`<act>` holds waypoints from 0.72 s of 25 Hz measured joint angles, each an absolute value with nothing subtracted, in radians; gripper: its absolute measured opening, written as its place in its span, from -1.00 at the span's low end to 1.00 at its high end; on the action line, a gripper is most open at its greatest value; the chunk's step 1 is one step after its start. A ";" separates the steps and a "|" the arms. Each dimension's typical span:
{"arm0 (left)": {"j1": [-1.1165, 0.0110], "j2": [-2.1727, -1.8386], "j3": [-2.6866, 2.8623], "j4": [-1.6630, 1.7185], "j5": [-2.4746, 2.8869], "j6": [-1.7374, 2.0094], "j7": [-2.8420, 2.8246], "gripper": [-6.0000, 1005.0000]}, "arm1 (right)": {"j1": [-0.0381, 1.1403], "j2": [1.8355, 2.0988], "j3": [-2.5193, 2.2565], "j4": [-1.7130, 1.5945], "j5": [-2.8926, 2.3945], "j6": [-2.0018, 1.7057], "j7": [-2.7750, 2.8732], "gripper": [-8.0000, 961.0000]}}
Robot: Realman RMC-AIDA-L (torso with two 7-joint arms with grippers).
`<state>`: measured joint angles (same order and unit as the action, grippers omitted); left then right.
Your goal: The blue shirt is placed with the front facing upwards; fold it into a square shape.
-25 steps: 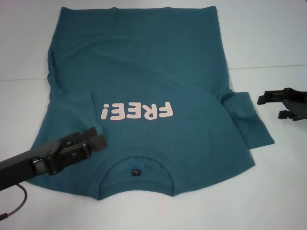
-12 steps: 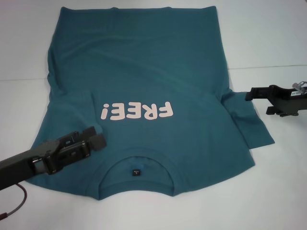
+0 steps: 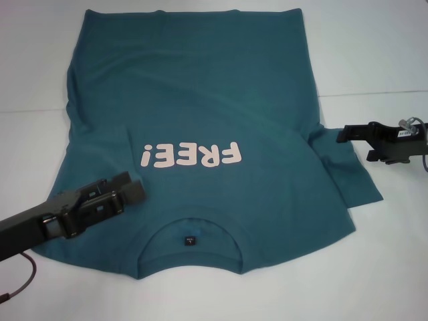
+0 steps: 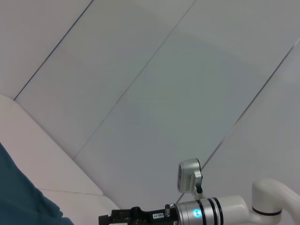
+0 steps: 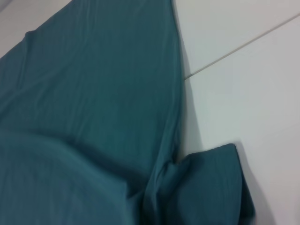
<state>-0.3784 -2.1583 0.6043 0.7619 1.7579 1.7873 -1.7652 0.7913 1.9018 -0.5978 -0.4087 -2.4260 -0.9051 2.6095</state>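
Between the two jaws, the blue shirt point(image 3: 200, 144) lies flat on the tabletop point(image 3: 374, 53). Soft, limp, light cotton. Left gripper point(image 3: 130, 190) over shoulder, right gripper point(image 3: 351, 132) at sleeve edge; jaw states indeterminate. Pinch sleeve and hem edges.

blue shirt point(image 4: 21, 201) corner, pale panelled wall point(image 4: 154, 84), right claw point(image 4: 110, 218) beyond.

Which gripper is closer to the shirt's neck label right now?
Left. The left gripper hangs over the blue shirt by the collar, near the neck label. The right gripper is off beside the sleeve.
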 joint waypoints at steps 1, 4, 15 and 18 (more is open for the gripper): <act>-0.378 -2.158 0.604 0.762 1.758 1.787 -1.765 0.53 | 0.793 1.903 -0.602 -0.405 -2.426 -0.896 2.609 0.93; -0.375 -2.158 0.604 0.761 1.758 1.786 -1.765 0.53 | 0.798 1.906 -0.610 -0.391 -2.427 -0.873 2.609 0.93; -0.375 -2.158 0.604 0.761 1.758 1.783 -1.765 0.52 | 0.801 1.933 -0.620 -0.385 -2.422 -0.824 2.609 0.92; -0.374 -2.158 0.604 0.761 1.758 1.782 -1.765 0.52 | 0.803 1.935 -0.620 -0.385 -2.421 -0.818 2.609 0.92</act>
